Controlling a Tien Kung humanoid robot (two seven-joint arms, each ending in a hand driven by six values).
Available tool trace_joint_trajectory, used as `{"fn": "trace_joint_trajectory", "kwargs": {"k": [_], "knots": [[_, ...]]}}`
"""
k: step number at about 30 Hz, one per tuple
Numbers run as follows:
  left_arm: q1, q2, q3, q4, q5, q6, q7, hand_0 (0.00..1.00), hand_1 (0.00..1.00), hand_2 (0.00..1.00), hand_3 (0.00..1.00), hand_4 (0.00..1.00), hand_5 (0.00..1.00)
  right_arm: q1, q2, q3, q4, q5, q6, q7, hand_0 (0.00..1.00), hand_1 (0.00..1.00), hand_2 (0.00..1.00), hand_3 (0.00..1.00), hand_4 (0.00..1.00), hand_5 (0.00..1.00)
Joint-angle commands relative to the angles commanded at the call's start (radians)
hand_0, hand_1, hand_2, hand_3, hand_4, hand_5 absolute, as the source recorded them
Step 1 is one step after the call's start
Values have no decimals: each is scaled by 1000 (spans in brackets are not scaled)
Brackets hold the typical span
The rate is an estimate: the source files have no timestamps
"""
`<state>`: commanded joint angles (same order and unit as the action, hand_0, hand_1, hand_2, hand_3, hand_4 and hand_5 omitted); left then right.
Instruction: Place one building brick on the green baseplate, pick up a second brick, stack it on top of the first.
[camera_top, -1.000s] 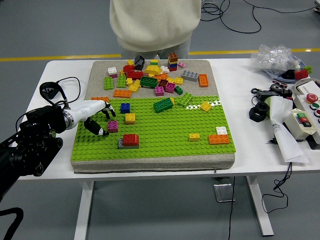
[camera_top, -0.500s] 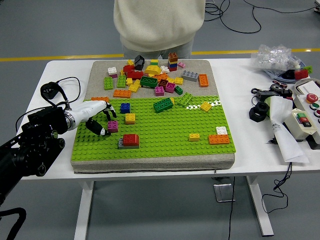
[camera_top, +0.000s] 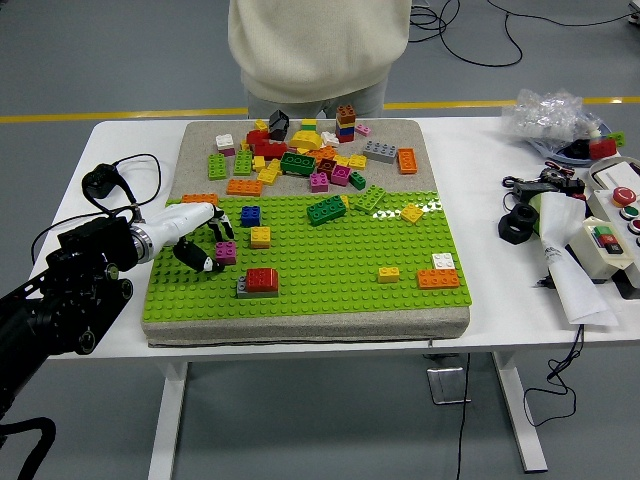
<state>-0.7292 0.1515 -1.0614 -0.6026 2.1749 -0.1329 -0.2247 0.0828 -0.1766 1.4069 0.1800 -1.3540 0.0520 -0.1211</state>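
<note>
The green baseplate (camera_top: 330, 260) lies on a grey pad at the table's middle. On its front left a red brick (camera_top: 262, 279) sits stacked on a grey brick (camera_top: 244, 290). My left hand (camera_top: 200, 240) hovers over the plate's left edge, fingers loosely curled and holding nothing, fingertips (camera_top: 208, 264) on either side of a magenta brick (camera_top: 226, 252). A blue brick (camera_top: 250, 215) and a yellow brick (camera_top: 260, 236) stand close to the right of the hand. My right arm is out of view.
A pile of loose bricks (camera_top: 300, 155) covers the pad's far part. A person (camera_top: 318, 50) stands behind the table. Orange and white bricks (camera_top: 438, 274) sit at the plate's right. Tools, a control box (camera_top: 612, 235) and paper lie at the table's right.
My left arm has crept slightly right and farther in. The hand stays near the magenta brick. The bricks have not moved.
</note>
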Motion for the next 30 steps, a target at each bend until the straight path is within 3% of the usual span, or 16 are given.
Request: {"fn": "trace_joint_trajectory", "kwargs": {"k": [7,8,13,14,30], "knots": [[-2,-2,3,5,-10,15,1,807,684,541,542,841,85,0,0,0,0,-1,0,0,759,684,729,695,948,685],[-2,-3,3,6,-13,18,2,776,604,526,511,776,61,0,1,0,0,0,0,0,758,683,729,695,948,686],[-2,-4,4,13,-21,31,3,776,604,526,511,776,61,1,1,-1,0,2,-1,0,758,683,729,695,948,686],[-3,-4,4,13,-22,34,4,694,562,519,503,725,30,1,1,0,0,2,-1,0,759,685,727,695,948,686],[3,-5,-2,14,-53,36,-6,645,528,515,495,688,2,1,1,1,0,6,-1,0,760,684,727,695,948,686]]}}
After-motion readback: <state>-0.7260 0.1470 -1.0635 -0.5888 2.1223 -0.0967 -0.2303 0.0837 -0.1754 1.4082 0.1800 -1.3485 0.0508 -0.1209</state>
